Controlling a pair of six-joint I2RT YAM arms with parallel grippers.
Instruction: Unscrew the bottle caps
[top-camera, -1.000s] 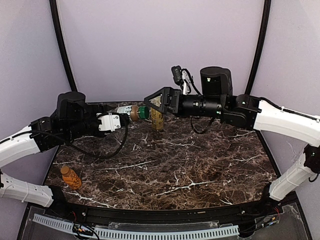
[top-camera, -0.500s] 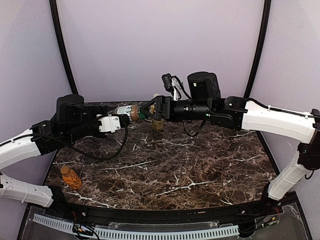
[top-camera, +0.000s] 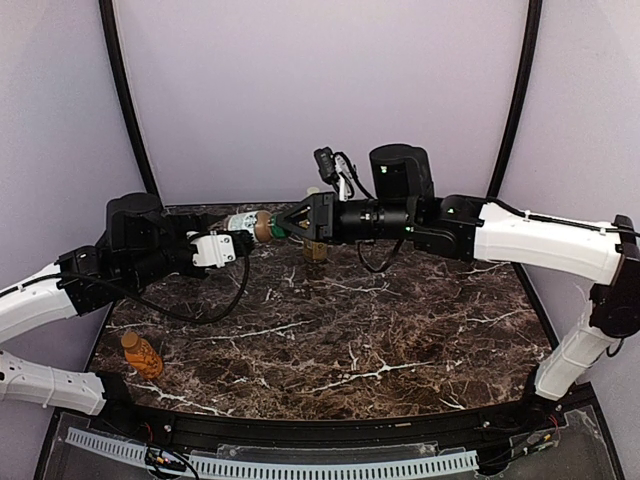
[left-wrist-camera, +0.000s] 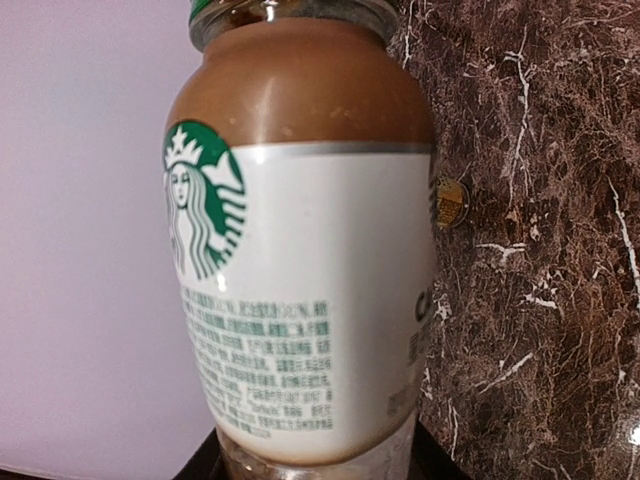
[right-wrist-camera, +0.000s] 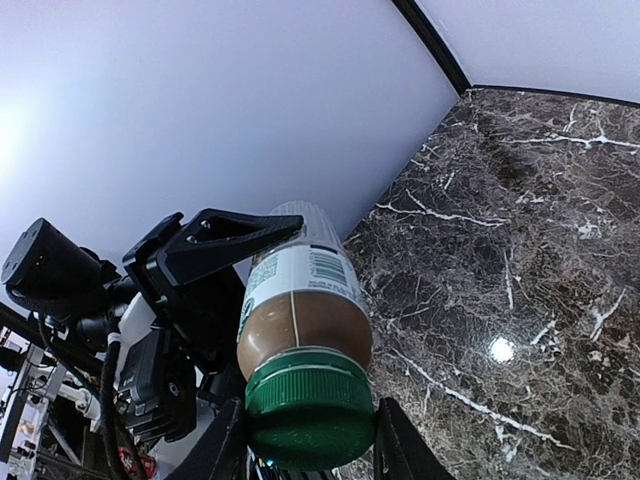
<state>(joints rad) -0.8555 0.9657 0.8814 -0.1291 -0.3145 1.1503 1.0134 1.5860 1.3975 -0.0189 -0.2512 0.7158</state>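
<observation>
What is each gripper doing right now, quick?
Left gripper: closed, holding the short brownish white-labelled plastic bottle.
Right gripper: closing on that bottle's green ribbed cap.

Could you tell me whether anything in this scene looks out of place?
Yes: the coffee bottle is held sideways in the air by the left hand, not standing on the table, while the right hand is closing on its green cap. Opened like that, it might spill.
</observation>
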